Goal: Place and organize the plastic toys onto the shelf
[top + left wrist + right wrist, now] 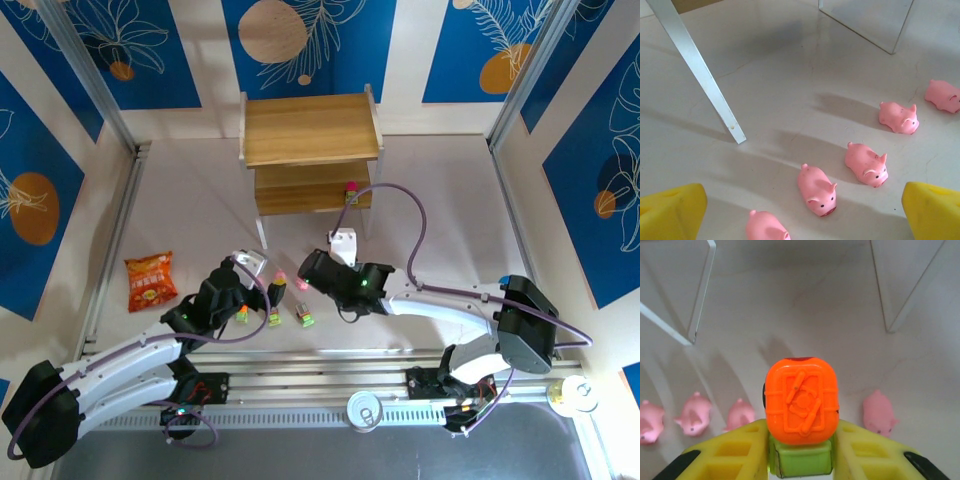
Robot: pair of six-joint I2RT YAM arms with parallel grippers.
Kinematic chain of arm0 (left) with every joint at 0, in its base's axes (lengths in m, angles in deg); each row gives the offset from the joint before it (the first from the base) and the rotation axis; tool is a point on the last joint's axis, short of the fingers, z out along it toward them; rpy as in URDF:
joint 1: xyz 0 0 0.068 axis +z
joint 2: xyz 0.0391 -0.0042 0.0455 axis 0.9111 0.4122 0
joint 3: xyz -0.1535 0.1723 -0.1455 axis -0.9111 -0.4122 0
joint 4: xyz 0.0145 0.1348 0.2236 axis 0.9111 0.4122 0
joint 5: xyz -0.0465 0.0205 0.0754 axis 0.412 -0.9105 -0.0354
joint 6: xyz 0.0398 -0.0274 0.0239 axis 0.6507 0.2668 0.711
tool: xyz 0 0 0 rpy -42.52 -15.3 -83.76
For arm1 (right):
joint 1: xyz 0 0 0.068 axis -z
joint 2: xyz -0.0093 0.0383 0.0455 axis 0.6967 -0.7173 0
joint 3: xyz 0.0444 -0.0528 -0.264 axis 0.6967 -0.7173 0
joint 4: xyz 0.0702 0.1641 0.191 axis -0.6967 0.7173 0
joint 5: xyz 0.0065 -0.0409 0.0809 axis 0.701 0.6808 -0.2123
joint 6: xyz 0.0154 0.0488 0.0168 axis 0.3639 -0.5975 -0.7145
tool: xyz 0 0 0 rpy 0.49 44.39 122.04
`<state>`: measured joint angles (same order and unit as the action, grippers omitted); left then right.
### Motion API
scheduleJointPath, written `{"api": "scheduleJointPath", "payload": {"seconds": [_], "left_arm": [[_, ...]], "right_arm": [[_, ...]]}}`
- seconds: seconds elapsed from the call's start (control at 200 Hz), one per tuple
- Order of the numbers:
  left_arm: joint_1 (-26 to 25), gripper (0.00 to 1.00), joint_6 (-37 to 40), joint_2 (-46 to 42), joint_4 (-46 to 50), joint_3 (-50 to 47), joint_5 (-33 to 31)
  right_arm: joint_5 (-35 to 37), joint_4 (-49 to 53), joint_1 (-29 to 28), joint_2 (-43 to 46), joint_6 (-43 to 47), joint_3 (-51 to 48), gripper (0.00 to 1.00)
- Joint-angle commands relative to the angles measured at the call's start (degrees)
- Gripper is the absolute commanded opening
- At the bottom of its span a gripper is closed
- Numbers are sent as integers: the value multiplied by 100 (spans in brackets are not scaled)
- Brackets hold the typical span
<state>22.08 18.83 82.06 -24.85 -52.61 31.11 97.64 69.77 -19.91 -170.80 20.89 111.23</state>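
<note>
While the right gripper (800, 450) clamps one orange-topped blocky toy (801, 401), the left gripper (801, 212) hangs open and empty by five pink pigs (817, 190) on the table (200, 200). Three more blocky toys (274, 318) lie in a near row; one (350, 186) sits on the shelf (310, 130), lower tier, right end

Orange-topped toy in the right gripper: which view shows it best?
Right wrist: the orange-topped toy sits large and centred between the right gripper's fingers. Top external does not show it: that gripper and its arm hide it.
</note>
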Motion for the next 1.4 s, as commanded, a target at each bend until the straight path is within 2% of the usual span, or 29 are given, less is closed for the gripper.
{"api": "scheduleJointPath", "payload": {"seconds": [0.0,0.42,0.55,1.085,1.276,1.396], "left_arm": [[-3,100,-48,18,-50,144,-8],[6,100,-42,110,-84,181,-18],[6,100,-35,88,-85,173,-43],[5,100,-38,62,-83,166,-70],[2,100,-42,-260,-450,-29,586],[0,100,-33,-425,-454,-88,598]], "right_arm": [[-244,-305,371,-99,863,452,30],[-697,-584,1037,-690,1733,1397,30],[-662,-639,1071,-760,1876,1513,30],[-1058,-808,1808,-1035,2192,1692,30],[-1244,-928,1925,-1223,2235,1809,30],[-1271,-955,1933,-1342,2243,1921,30]]}}
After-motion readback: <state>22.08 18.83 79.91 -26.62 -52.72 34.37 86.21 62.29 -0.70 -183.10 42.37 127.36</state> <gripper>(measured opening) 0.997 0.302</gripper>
